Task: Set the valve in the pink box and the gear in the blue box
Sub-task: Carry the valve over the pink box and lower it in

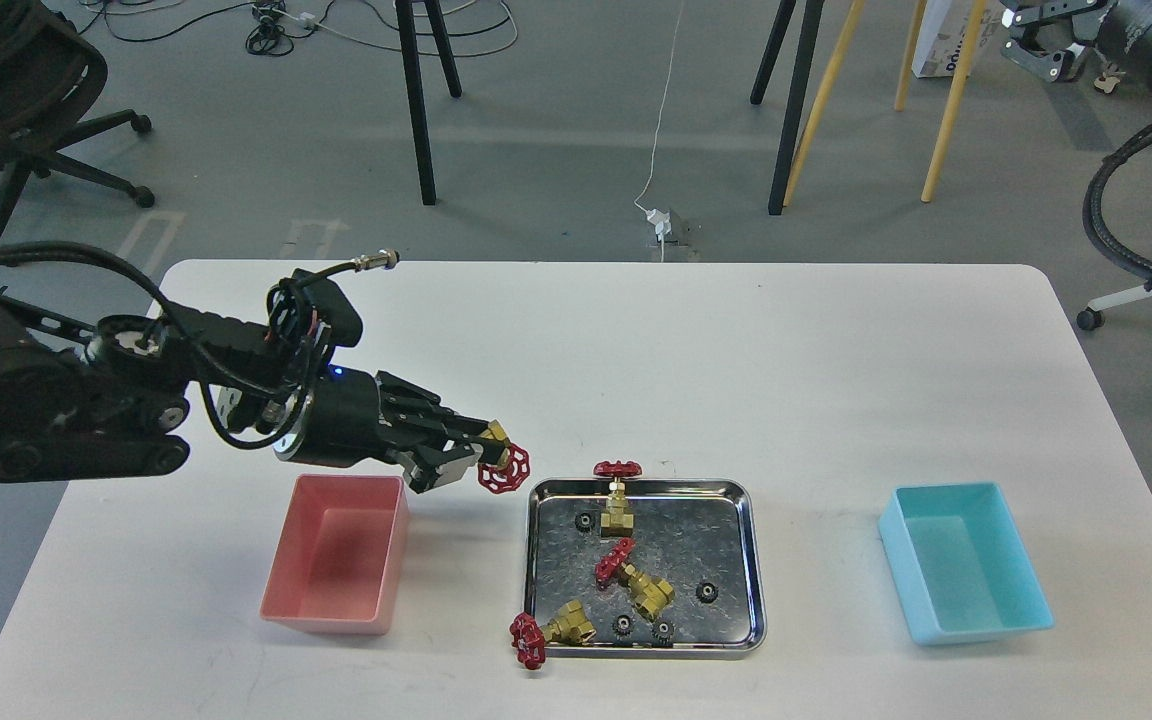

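My left gripper [476, 450] is shut on a brass valve [502, 466] with a red handwheel and holds it in the air, left of the steel tray [748, 560] and right of the pink box [338, 553]. Three more valves lie in the tray: one upright at the back [618, 497], one in the middle [634, 580], one over the front left rim [546, 633]. Several tiny black gears [706, 591] lie in the tray. The blue box [963, 563] stands empty at the right. My right gripper [1034, 40] is up at the top right, off the table; its fingers cannot be told apart.
The pink box is empty. Behind the white table are stool legs, wooden legs, cables and an office chair on the floor.
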